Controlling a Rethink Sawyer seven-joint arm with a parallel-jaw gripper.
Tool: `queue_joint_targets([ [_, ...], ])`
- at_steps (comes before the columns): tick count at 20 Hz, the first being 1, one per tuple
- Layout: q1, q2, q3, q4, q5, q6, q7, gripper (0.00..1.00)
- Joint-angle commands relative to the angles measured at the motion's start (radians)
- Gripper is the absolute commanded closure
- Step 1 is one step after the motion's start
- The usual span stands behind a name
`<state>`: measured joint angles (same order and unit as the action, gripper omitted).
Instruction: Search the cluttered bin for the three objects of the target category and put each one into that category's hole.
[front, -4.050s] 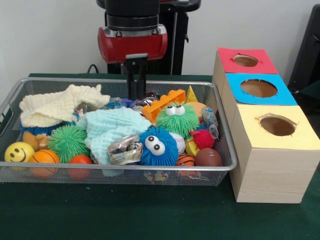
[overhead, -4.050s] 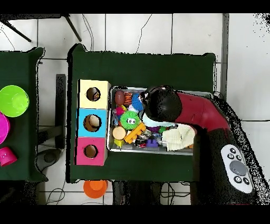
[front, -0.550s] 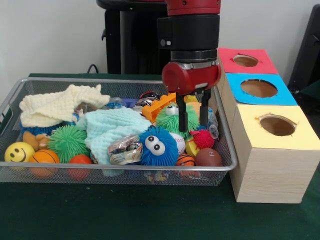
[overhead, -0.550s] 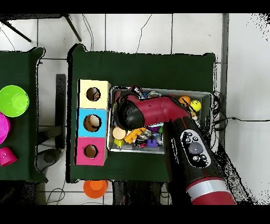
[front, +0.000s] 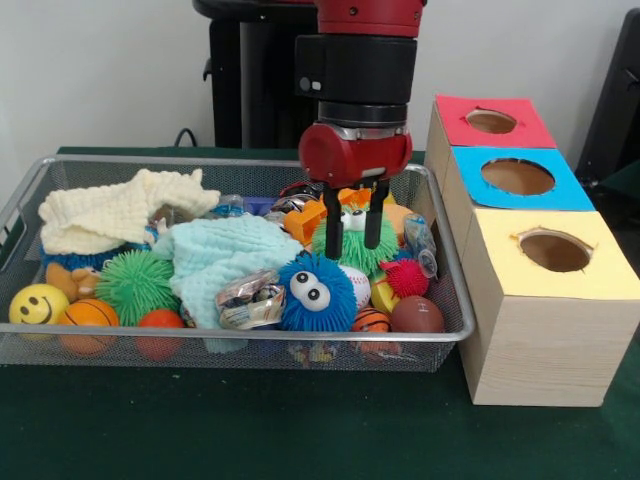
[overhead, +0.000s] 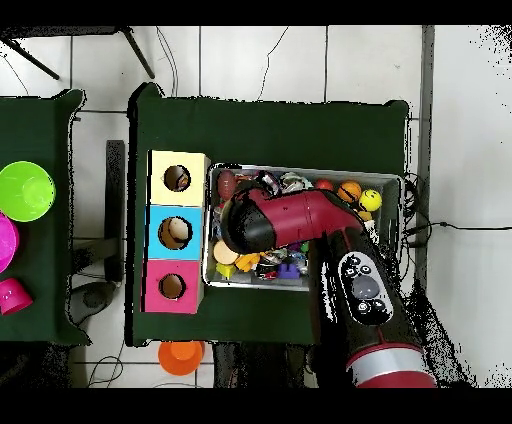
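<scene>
The wire mesh bin (front: 230, 338) is full of toys and cloths; it also shows in the overhead view (overhead: 398, 182). One printed ruffled bundle (front: 250, 299) lies at the bin's front, between the mint cloth and a blue fuzzy toy. Another printed piece (front: 420, 246) lies by the right wall. I cannot make out a third. My gripper (front: 352, 232) is open and empty, its fingers (front: 332, 226) hanging just over a green spiky toy (front: 352, 252) right of the bin's middle. The yellow-ringed hole (front: 555, 250) is in the nearest box, right of the bin. In the overhead view the arm's head (overhead: 245, 222) hides the gripper.
A cream cloth (front: 110, 212) and a mint cloth (front: 235, 258) cover the bin's left and middle. A blue fuzzy toy (front: 315, 292), a smiley ball (front: 38, 304) and several small balls lie along the front. The blue-ringed hole (front: 517, 177) and the red-ringed hole (front: 491, 121) lie behind the yellow one.
</scene>
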<state>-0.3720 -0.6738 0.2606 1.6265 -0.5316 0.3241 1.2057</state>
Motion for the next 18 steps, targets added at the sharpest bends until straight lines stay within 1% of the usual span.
queue_joint_targets([
  [1, -0.001, 0.029, -0.048, -0.036, -0.063, 0.017, 0.078, 0.00],
  [7, 0.008, 0.031, -0.064, -0.039, -0.071, -0.030, 0.096, 0.00],
  [13, -0.002, 0.077, -0.039, -0.032, -0.053, -0.008, 0.077, 0.00],
  [18, 0.000, 0.084, -0.030, -0.026, -0.043, 0.006, 0.074, 0.00],
])
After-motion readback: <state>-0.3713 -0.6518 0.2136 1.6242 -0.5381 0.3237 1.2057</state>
